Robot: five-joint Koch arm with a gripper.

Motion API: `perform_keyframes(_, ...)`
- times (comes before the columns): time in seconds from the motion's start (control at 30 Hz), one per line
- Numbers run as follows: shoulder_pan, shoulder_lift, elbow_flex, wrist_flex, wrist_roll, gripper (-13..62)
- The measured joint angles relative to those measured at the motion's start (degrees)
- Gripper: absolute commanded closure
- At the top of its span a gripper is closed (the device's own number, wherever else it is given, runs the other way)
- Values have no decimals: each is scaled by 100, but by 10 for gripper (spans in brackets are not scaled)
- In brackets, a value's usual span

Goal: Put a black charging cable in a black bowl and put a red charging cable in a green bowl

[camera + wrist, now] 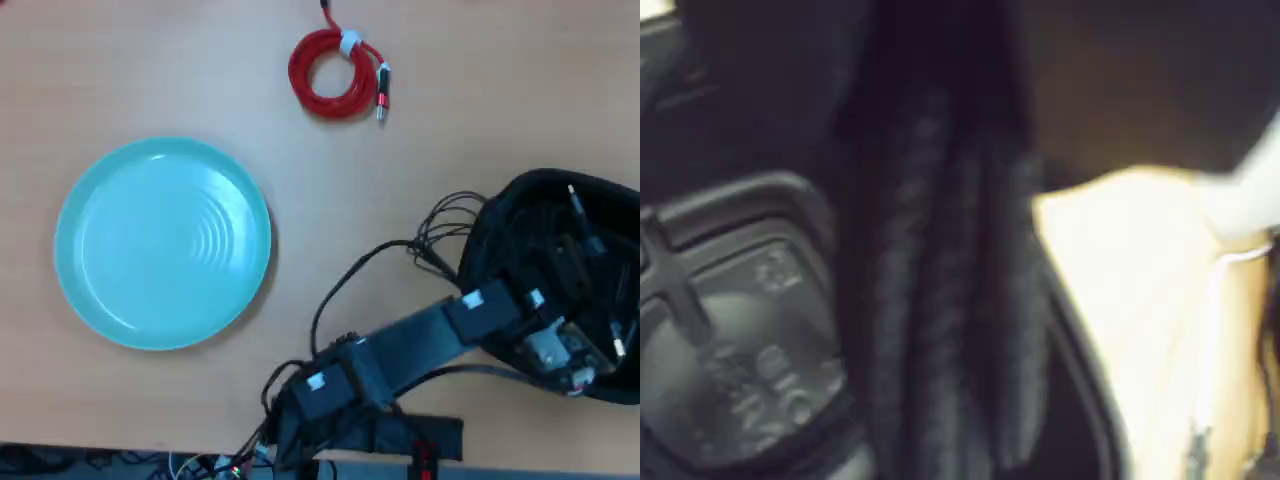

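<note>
Overhead view: the arm (400,355) reaches from its base at the bottom edge out to the right, w/ its wrist end over the black bowl (520,195), which sits at the right edge of the light wood worktop (150,70). The pincer (575,345) is inside the bowl's outline, but both views are too dark and cluttered there to make out the jaws, so can't tell how far open it is or whether it has hold of anything. The black charging cable (590,235) shows as thin dark loops w/ a small metal-tipped plug inside the bowl, near its upper part. The wrist view is blurred: dark ribbed strands (940,300) hang down the middle, prob. cable but not certain, w/ the bowl's ridged inside (740,350) at left and pale worktop at right. The red charging cable (330,75) lies in a neat coil w/ a white tie at top centre, well apart from both dishes. The green bowl (90,290) sits at left, well apart from the arm.
</note>
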Motion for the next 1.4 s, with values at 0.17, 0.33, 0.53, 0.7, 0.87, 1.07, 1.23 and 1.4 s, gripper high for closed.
perform_keyframes(0.17,0,-88,-9,-9,0,547)
perform_keyframes(0.33,0,-650,0,-9,0,546)
perform_keyframes(0.53,9,-817,0,-9,0,540)
perform_keyframes(0.7,9,-817,0,62,0,498)
perform_keyframes(0.87,35,-826,0,281,0,477)
perform_keyframes(1.07,35,-861,0,431,0,281)
perform_keyframes(1.23,44,-853,-158,475,-9,199)
perform_keyframes(1.4,53,-853,-185,466,26,199)
